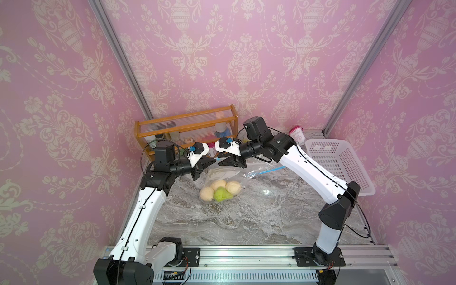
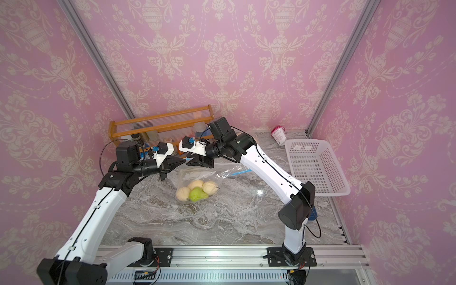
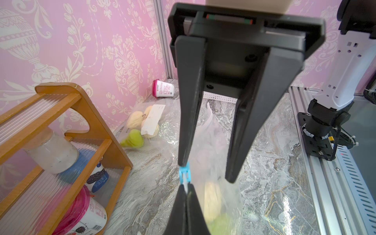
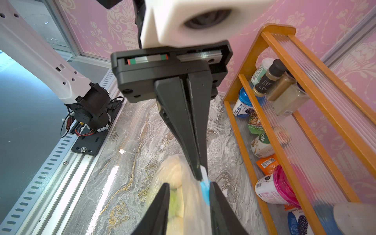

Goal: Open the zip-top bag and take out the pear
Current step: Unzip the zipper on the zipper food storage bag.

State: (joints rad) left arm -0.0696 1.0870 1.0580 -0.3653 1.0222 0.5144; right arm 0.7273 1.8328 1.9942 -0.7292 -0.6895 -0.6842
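The left arm point(image 1: 145, 209) rises from its base, bends at the elbow and reaches inward, with its wrist point(image 1: 182, 167) about level. The left gripper point(image 3: 186, 184) has its jaws pressed together on the top edge of the zip-top bag point(image 3: 211, 146). Straight ahead of that claw, nearly tip to tip with it, the right gripper point(image 3: 206, 172) points back at it with its jaws apart. One fingertip point(image 3: 183, 158) touches the same edge. Behind this claw, the right arm point(image 1: 308, 170) slopes down to its elbow.
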